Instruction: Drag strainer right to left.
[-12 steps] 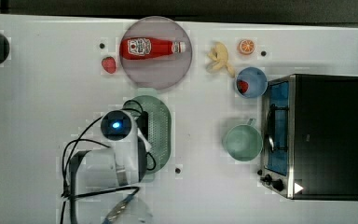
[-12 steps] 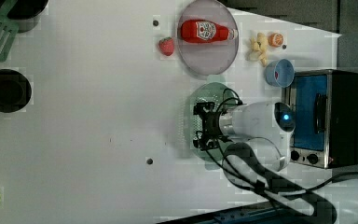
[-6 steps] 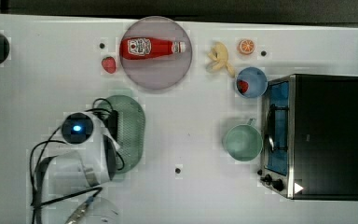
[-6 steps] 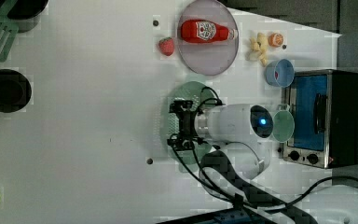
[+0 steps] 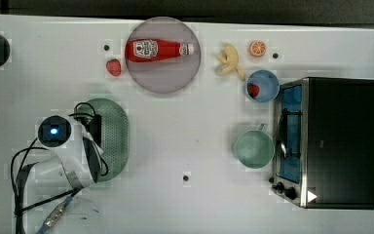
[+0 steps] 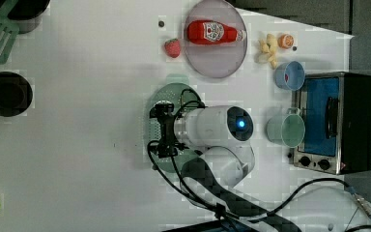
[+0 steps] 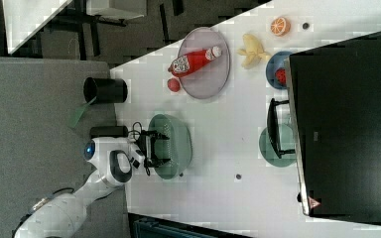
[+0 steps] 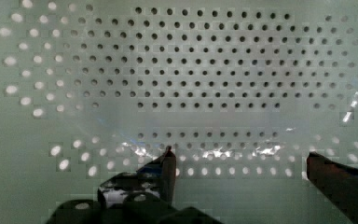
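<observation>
Strainer: pale sage-green oval perforated plastic strainer, below the grey-mauve round plate.
Handling: probably light, stiff, slides easily; push its inner wall.
Gripper: gripper spread wide inside, gripping nothing.

A ketchup bottle lay on a grey-mauve plate on the white tabletop, a strawberry just beside the plate. A peeled banana and orange slice sat near a blue bowl. A mint-green cup stood beside the toaster oven.
</observation>
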### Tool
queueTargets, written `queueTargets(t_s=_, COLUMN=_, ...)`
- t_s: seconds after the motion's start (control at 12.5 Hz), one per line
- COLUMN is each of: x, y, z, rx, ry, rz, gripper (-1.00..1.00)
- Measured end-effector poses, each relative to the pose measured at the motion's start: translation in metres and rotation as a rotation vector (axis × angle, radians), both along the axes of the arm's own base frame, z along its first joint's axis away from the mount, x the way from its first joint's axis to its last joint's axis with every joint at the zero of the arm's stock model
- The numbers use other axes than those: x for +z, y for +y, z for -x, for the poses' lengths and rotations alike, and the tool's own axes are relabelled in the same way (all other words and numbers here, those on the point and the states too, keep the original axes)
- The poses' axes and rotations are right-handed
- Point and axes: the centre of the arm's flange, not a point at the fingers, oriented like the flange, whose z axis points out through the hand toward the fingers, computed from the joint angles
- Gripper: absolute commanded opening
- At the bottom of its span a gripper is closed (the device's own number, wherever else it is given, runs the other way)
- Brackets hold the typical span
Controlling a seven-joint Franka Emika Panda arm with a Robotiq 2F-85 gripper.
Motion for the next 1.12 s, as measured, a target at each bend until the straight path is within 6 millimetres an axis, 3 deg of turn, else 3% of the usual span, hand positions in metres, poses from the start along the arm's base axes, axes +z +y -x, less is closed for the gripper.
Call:
queueTargets(t_s=0.32, x=0.007, y=0.032, z=-0.005, rx=-0.033, ry=-0.035, rz=-0.006, gripper=1.0)
queueTargets(t_s=0.56, x=0.004, y=0.067, z=-0.01, rx=-0.053, ry=-0.042, rz=-0.039, gripper=1.0)
queueTargets(t_s=0.8, x=0.0, y=0.08, z=0.001, rx=-0.041, ry=-0.02, rz=-0.035, gripper=1.0)
queueTargets(t_s=1.12, x=0.005, y=0.093, z=-0.009, rx=0.002, ry=-0.05, rz=-0.031, gripper=1.0)
